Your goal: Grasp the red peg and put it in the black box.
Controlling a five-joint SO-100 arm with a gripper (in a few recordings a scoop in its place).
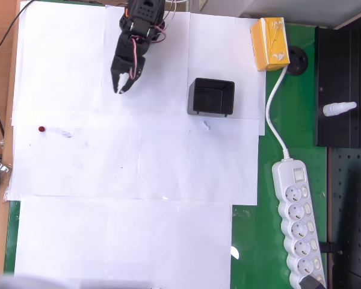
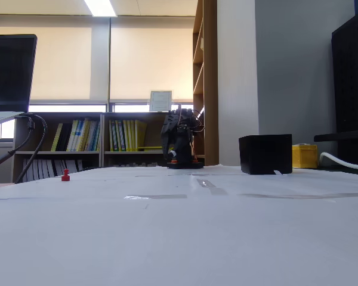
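Gripper (image 1: 121,86) jaws nearly closed, holding nothing; red peg (image 1: 41,129) on white paper (image 1: 138,162), well apart from black box (image 1: 211,96).

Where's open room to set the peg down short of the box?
Bare paper between peg and box, and all the sheets below. Crowded at right: carton, cable, power strip.
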